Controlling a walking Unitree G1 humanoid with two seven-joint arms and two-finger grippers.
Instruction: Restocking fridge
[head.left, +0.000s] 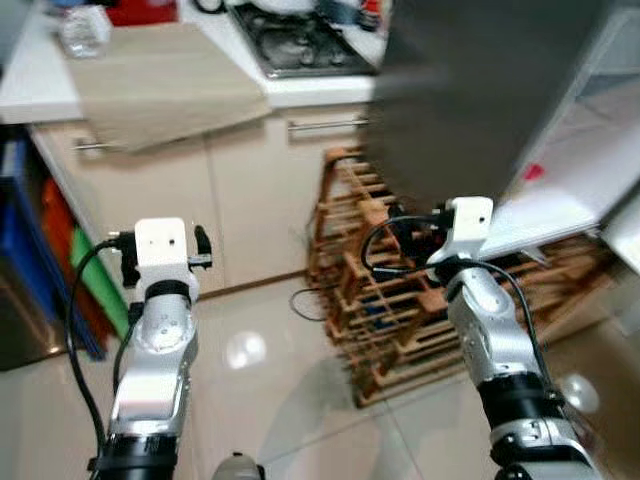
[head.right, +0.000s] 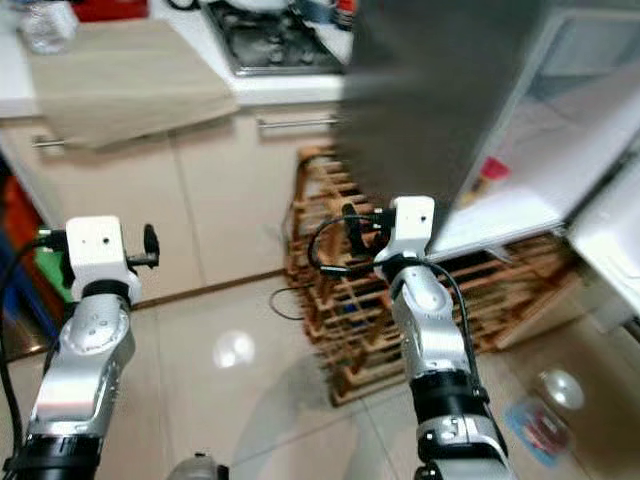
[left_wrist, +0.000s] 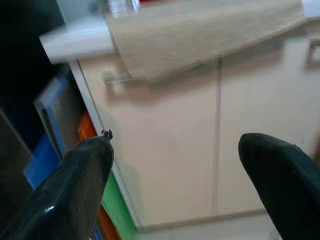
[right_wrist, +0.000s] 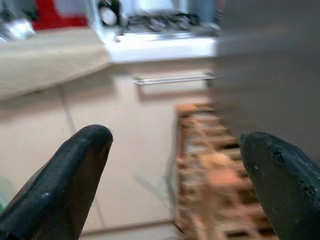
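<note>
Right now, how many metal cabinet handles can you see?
2: one handle under the beige cloth at left, one handle below the stove, beside the fridge door. Others may be hidden.

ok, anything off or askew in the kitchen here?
Two things stand out. The beige cloth droops over the counter edge, above a drawer handle. A small colourful wrapper-like item lies on the floor tiles by the wooden rack. No spills or damage visible.
</note>
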